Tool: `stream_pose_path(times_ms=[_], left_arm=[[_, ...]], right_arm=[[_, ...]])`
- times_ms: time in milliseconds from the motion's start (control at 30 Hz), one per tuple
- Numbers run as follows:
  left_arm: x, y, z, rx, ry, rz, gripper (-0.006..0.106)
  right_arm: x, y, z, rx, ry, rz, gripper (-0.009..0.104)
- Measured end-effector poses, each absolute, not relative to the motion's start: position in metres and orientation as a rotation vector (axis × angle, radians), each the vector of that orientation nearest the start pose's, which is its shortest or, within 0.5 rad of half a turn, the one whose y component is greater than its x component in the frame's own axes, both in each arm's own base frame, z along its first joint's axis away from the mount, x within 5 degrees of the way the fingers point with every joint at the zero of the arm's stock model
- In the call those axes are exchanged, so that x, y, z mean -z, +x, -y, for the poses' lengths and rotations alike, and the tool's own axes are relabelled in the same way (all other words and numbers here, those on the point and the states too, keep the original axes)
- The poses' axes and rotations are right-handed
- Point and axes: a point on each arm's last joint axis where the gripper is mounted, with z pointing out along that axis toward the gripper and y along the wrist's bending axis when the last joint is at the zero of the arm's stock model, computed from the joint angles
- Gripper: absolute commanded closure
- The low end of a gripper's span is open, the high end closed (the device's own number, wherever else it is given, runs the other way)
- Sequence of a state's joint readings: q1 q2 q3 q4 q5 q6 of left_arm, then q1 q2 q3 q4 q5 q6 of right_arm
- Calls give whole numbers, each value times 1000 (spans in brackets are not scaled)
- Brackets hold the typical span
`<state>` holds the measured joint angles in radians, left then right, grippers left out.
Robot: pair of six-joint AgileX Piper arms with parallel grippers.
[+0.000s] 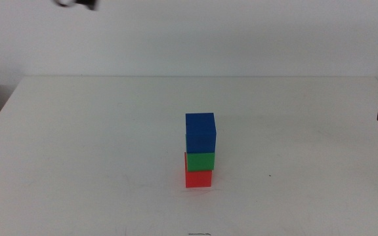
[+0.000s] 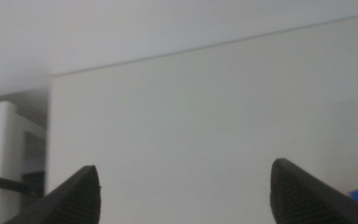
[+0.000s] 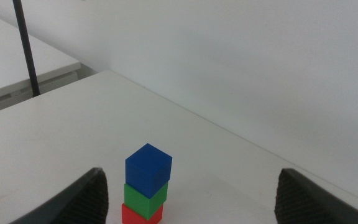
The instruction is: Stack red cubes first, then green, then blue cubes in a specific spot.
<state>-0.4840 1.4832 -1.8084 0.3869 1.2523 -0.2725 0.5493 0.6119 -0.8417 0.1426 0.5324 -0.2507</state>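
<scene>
Blue cube (image 1: 200,133) is stacked on green cube (image 1: 199,160) and red cube (image 1: 198,177) near the counter (image 1: 77,144) front edge; left pincer (image 2: 185,193) is spread wide and right pincer (image 3: 191,199) is part open, both empty.

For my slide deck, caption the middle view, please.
Finished stack on the white table: blue cube atop green atop red.

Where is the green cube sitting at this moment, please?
In the middle view the green cube sits near the centre of the white table, sandwiched in a stack between the red cube below and the blue cube on top.
</scene>
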Motion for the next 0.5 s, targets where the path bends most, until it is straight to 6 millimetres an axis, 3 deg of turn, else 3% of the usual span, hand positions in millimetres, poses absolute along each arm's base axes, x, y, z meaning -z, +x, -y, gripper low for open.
stream_pose_path(times_ms=[300, 500], left_arm=[[-489, 240, 20, -181, 126, -2140, 7], [-496, 214, -3, -172, 62, -2107, 7]], right_arm=[[-397, 91, -64, -367, -646, -1676, 13], [-397, 91, -64, -367, -646, -1676, 13]])
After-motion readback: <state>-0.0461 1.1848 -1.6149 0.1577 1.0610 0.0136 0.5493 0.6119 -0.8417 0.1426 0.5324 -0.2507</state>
